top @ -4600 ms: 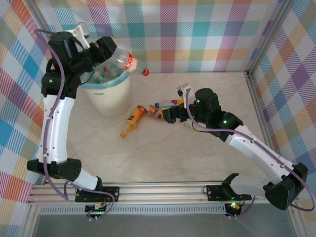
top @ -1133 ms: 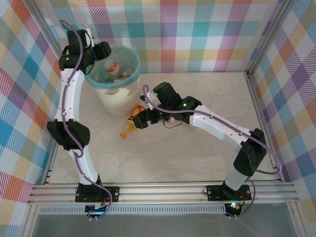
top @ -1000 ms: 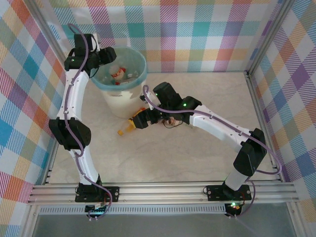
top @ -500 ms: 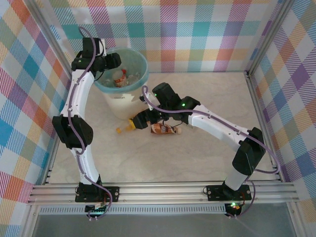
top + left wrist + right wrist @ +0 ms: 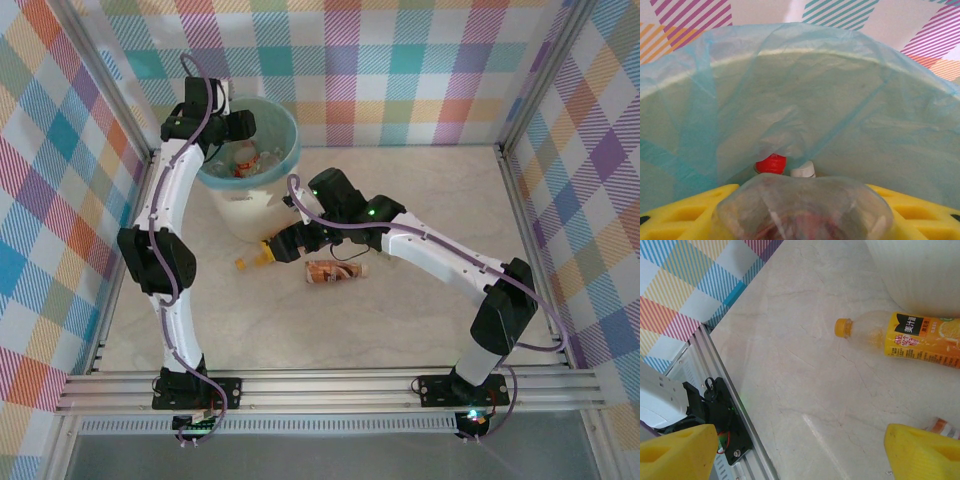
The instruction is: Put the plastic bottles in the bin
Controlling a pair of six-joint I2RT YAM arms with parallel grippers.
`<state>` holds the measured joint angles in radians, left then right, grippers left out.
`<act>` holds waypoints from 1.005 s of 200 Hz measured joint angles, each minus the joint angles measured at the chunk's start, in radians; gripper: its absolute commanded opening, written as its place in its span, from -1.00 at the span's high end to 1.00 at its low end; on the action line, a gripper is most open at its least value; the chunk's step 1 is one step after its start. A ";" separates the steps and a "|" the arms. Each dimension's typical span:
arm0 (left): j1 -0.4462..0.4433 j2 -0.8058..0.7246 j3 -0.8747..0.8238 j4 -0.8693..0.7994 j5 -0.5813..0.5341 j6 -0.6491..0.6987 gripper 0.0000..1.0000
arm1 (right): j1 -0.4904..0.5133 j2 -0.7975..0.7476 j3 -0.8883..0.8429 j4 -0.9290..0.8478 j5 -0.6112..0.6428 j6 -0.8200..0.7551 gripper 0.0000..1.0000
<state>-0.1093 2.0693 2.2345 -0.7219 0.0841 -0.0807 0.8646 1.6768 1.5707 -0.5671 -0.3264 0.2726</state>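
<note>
Left gripper (image 5: 805,212) clamps a clear bottle (image 5: 801,192) over the bin (image 5: 840,100). Right gripper (image 5: 800,450) gapes empty above the orange bottle (image 5: 912,339) lying just beside the bin: judged light, crushable, slippery; take mid-label.

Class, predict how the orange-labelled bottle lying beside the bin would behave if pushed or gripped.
Lying on its side on the smooth table, the orange-labelled bottle would probably roll if nudged. Its clear upper part looks empty, so it is likely light and may dent when squeezed.
</note>
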 measured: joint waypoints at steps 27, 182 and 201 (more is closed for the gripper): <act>0.000 0.025 0.081 -0.086 -0.035 0.013 -0.53 | 0.000 0.000 0.000 -0.003 0.000 0.000 -0.73; -0.035 -0.097 0.222 -0.236 -0.040 0.023 0.15 | 0.000 -0.065 -0.127 -0.140 0.138 -0.079 -0.62; -0.048 -0.038 0.222 -0.253 -0.045 0.025 0.14 | 0.000 -0.113 -0.217 -0.183 0.156 -0.063 -0.57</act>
<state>-0.1570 2.0315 2.4565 -0.9749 0.0391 -0.0555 0.8646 1.5635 1.3533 -0.7502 -0.1703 0.2092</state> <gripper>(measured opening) 0.426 0.803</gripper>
